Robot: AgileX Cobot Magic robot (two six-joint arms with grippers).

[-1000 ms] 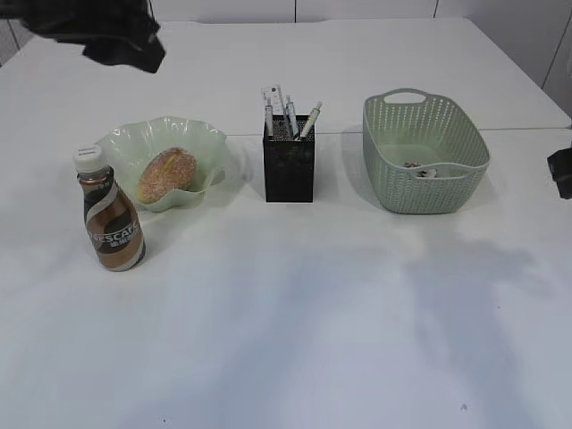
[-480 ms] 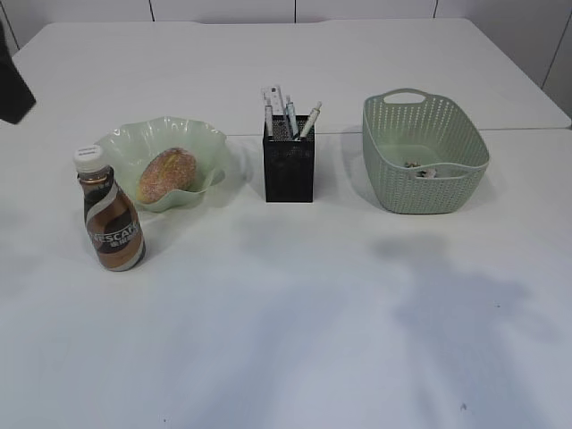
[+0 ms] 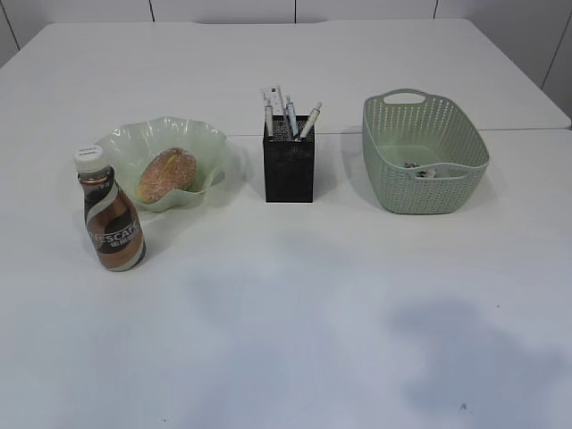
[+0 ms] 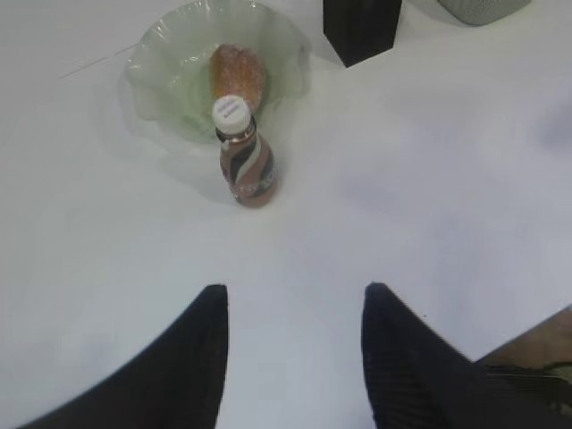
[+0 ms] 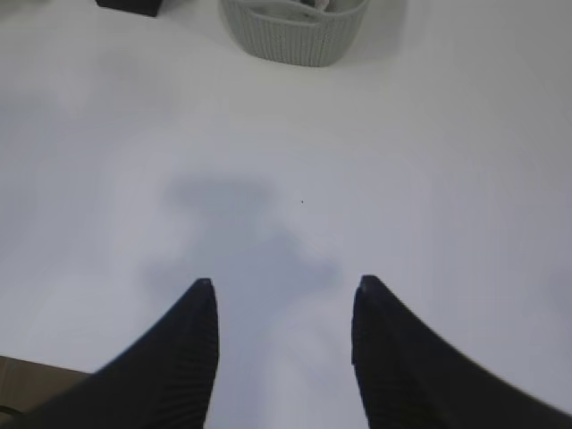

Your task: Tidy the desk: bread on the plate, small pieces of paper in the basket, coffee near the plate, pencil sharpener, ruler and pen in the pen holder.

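The brown white-capped coffee bottle (image 3: 109,214) reads "NESCAFE" — standing on the plain white desk (image 3: 286,322) beside the pale green ruffled plate (image 3: 161,161). Left gripper (image 4: 295,299) and right gripper (image 5: 281,290) — jaws parted, empty.

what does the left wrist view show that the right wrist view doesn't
Only the left wrist view: the bread in the plate, the coffee standing upright just in front of the plate, and the left gripper, open with nothing between its fingers.
Only the right wrist view: the right gripper, also open and empty.
Both: the white desk, an edge of the pen holder and part of the basket.
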